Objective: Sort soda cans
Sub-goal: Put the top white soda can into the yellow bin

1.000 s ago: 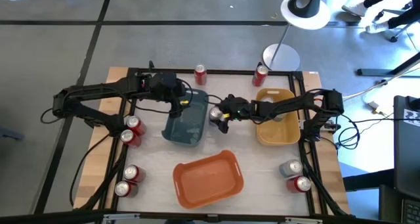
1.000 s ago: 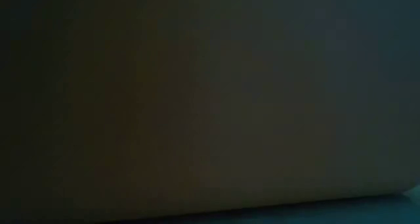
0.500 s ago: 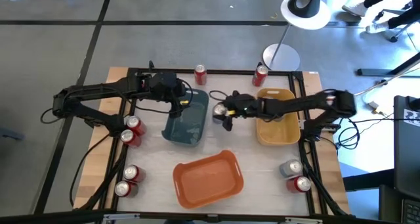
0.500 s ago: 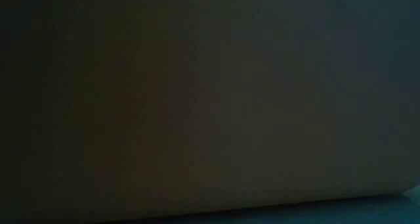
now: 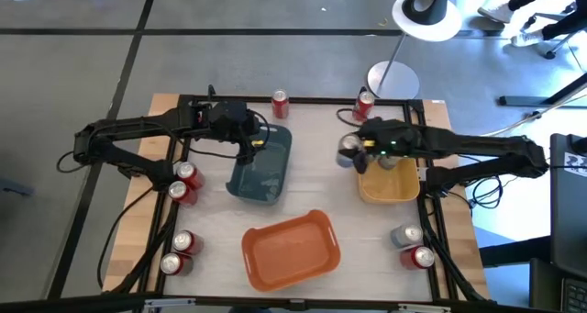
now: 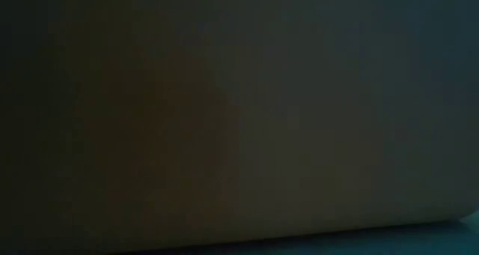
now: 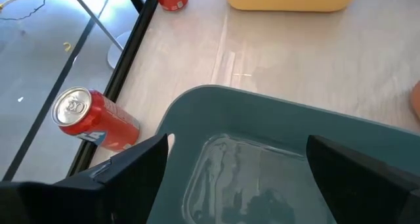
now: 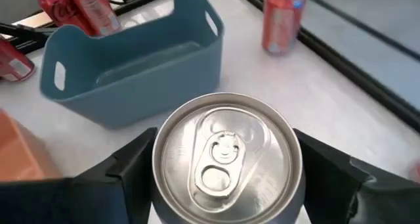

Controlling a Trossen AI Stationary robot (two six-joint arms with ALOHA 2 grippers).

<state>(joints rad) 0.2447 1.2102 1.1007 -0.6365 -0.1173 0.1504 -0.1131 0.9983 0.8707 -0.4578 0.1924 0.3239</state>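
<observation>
High view: right pincer (image 5: 351,153) pinching silver can (image 5: 349,149) between blue bin (image 5: 261,165) and yellow bin (image 5: 388,177), just beside the yellow one. Left pincer (image 5: 247,154) spread over blue bin. Red cans (image 5: 185,181) along worktop (image 5: 316,180) edges.

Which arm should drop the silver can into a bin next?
Right. The right gripper already holds the silver can, beside the yellow bin. The left gripper is over the blue bin, open and holding nothing.
</observation>
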